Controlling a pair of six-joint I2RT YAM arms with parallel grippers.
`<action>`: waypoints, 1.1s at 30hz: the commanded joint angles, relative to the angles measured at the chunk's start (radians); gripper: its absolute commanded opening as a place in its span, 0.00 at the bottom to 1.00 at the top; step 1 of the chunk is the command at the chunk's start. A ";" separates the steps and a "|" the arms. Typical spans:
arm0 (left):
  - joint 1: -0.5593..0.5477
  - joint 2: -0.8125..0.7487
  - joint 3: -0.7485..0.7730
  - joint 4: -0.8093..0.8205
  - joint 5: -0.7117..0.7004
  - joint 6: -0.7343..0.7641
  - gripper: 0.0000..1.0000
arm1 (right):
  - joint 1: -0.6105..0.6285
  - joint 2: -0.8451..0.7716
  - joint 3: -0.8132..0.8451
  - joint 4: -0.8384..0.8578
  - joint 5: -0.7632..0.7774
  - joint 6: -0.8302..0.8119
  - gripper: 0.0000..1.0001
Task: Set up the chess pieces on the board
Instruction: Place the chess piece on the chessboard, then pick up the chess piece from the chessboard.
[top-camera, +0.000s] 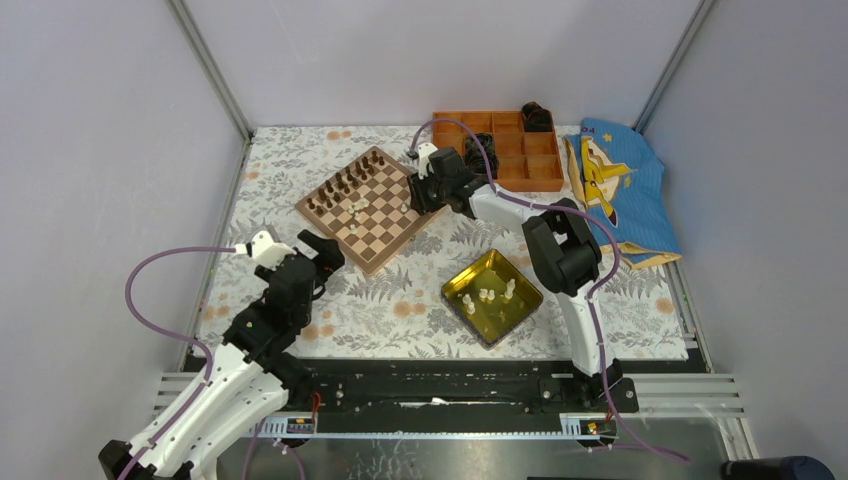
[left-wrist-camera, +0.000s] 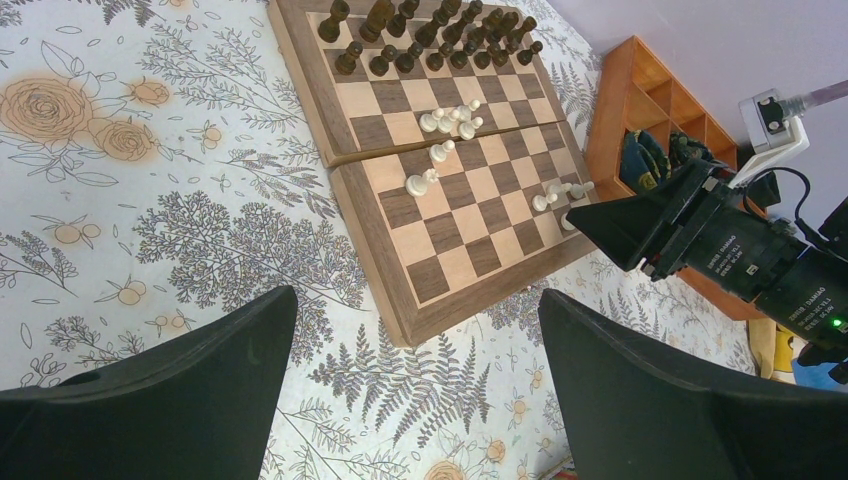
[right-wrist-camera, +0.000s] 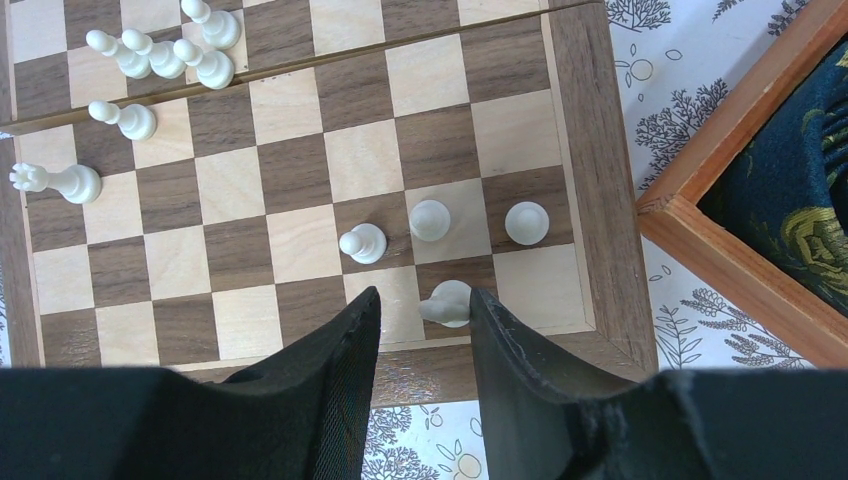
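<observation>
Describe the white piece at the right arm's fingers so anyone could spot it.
Find the chessboard corner nearest the orange compartment box, where four white pieces cluster. It is the piece on the edge row, alone between the fingers of the right gripper.

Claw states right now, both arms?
Left claw: open, holding nothing.
Right claw: open, straddling a small cream-white chess piece on the wooden chessboard, not clamped.

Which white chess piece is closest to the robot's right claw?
The white piece on the board's edge row, sitting between the fingers of the right gripper. Its three white neighbours sit one row further in, outside the fingers.
</observation>
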 joint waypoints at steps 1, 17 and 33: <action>-0.005 -0.003 -0.004 0.019 -0.015 -0.011 0.99 | -0.004 -0.041 0.006 0.032 0.015 -0.003 0.46; -0.005 -0.015 -0.003 0.016 -0.015 -0.009 0.99 | -0.004 -0.164 -0.027 0.045 0.064 -0.066 0.49; -0.005 -0.040 0.014 -0.015 -0.016 -0.016 0.99 | 0.171 -0.081 0.091 -0.051 -0.067 -0.191 0.50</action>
